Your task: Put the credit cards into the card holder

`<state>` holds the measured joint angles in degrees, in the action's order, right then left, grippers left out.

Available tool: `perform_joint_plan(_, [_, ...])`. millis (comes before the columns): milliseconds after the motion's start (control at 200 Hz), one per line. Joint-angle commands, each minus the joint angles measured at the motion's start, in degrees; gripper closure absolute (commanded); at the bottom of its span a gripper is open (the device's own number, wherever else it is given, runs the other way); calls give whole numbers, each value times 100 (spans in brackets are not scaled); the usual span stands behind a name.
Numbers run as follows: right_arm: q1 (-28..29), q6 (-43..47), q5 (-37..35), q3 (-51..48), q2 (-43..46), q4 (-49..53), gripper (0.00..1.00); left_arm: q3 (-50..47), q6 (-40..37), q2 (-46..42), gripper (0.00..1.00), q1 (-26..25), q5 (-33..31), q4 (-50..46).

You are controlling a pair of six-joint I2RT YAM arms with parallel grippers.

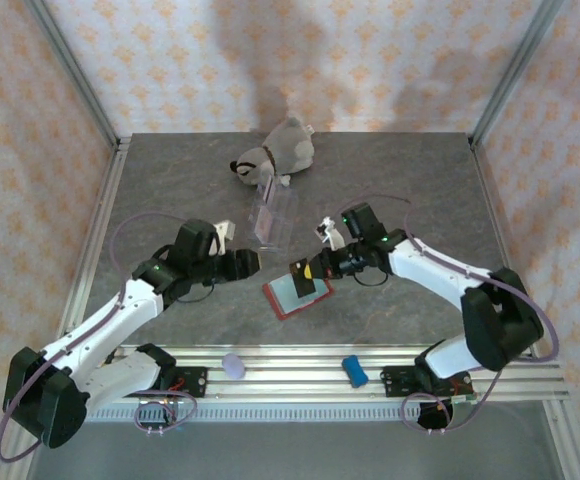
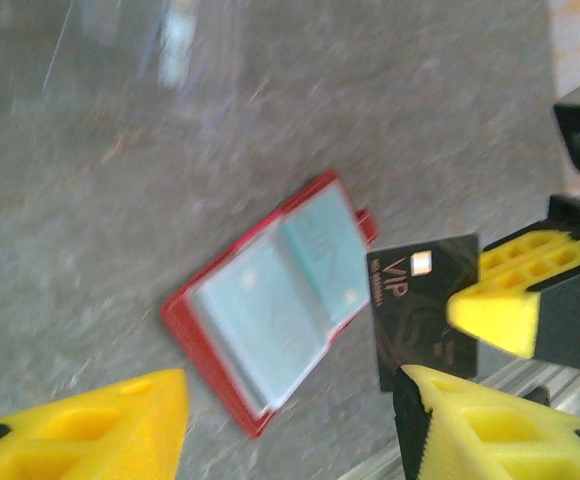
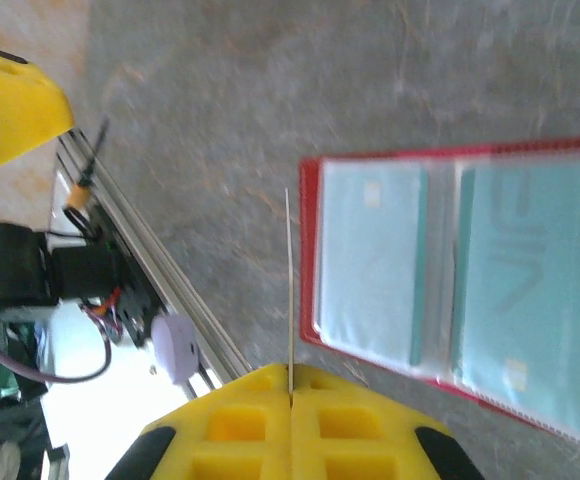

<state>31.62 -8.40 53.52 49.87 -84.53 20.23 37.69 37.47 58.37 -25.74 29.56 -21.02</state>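
1. The right gripper (image 3: 290, 385) has its jaws pressed together on a black credit card (image 2: 422, 305), pinching it by one long side. In the right wrist view the card runs out from the fingertips edge-on, as a thin line.
2. The card holder (image 1: 295, 297) lies open and flat on the table (image 1: 170, 180), a little toward 6 o'clock from the table's middle, with its pale pockets facing up. In the top view the card hangs at the holder's 12-to-1 o'clock edge. I cannot tell whether it touches the holder.
3. The left gripper (image 2: 290, 400) is moving at the holder's 9 o'clock, near it but apart, with its jaws spread and nothing between them.
4. The step in hand looks like insertion. The card is tilted to the pockets, so it should first be tipped to a shallow angle, with its free edge square to a pocket mouth. The blur hides which way the mouths open.
5. The holder is light and will probably skid under a push. Pinning its red border with the left jaws first would steady it.
6. Feed slowly, because a thin card bows if its corner snags. Release once most of the card is seated.
7. The clear case (image 1: 273, 215) stands at 12 o'clock of the holder, so keep the right wrist low and clear of it.
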Motion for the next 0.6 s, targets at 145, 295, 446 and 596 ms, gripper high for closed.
perform_joint_plan(145, [161,643,356,309,-626,648,100,-1057,1013,160,53,3,905,1368])
perform_joint_plan(295, [145,672,279,471,-863,535,100,-1048,1016,484,61,-68,953,1627])
perform_joint_plan(446, [-54,960,133,788,-1081,728,100,-923,1071,874,67,-279,771,1890])
perform_joint_plan(596, [-306,1190,124,1016,-1420,768,100,-921,1216,1172,69,-426,647,2128])
